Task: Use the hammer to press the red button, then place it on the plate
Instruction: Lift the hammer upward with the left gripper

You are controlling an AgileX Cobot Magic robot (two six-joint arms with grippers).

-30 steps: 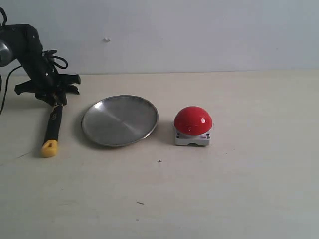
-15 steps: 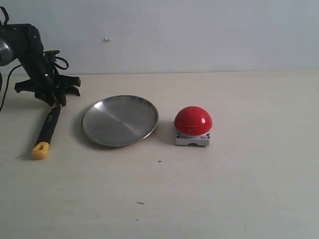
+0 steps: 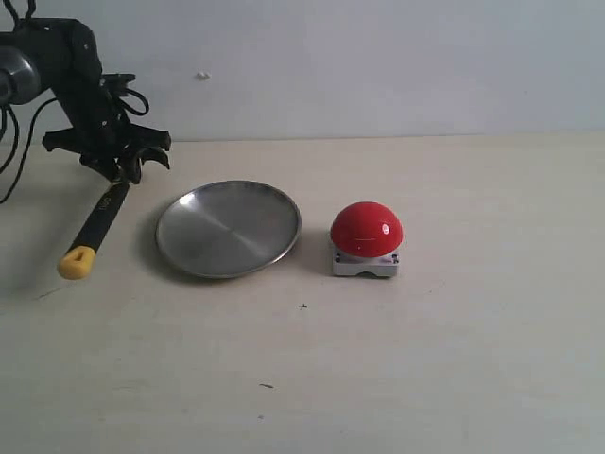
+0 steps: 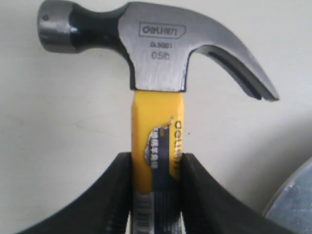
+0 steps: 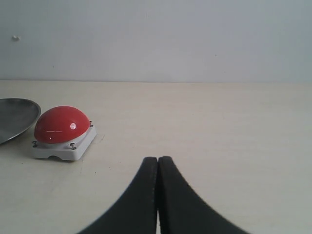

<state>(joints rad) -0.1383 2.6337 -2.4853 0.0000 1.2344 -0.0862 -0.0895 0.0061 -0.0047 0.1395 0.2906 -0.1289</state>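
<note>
**Toward the far left corner of the bench (image 3: 425,378): hammer (image 3: 99,219) gripped, button not yet pressed**

Step in hand: the pick-up of the hammer, ahead of the press. The left gripper (image 3: 121,165) pinches the yellow neck just below the head. The black handle slants down toward the left edge and ends in the yellow butt. Whether the butt touches the bench cannot be told.

Left wrist view: both fingers (image 4: 112,195) sit flush against the neck with only the handle between them. The hold looks firm. The head and claw project clear of the gripper.

The red button (image 3: 366,230) stands near the middle of the bench, untouched. The plate (image 3: 227,274) lies between hammer and button, just beside the button, and holds nothing.

Next move, as judged: carry the hammer across above the plate toward the bench's middle, bring the head over the dome and press down squarely. A hold so near the head favours control.

The right gripper (image 5: 158,161) is pressed together on nothing, well above the bench with the button off to one side.
</note>
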